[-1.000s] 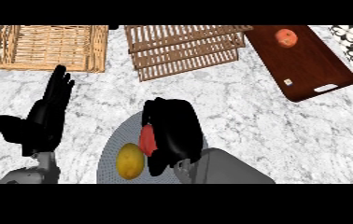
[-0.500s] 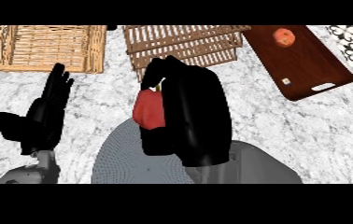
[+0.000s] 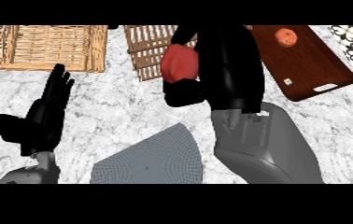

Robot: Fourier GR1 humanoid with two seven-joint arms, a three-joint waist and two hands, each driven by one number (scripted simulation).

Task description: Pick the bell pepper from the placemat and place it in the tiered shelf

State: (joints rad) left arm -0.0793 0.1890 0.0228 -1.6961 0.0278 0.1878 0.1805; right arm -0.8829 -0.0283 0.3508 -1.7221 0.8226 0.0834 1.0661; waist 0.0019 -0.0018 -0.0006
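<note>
A brown tray [image 3: 314, 76] at the counter's far right corner holds an orange fruit [image 3: 285, 36]. A wicker basket [image 3: 52, 47] sits at the far left corner. The right hand [image 3: 224, 66] curls round the red bell pepper [image 3: 179, 63], holding it over the slatted tiered shelf [image 3: 148, 48] and hiding much of it. The grey placemat [image 3: 151, 160] is cut off at the near edge. The left hand [image 3: 45, 113] rests with fingers spread at the left edge.

Head view: looking steeply down at the counter [image 3: 124, 106], close, forearms entering from the lower edge.
</note>
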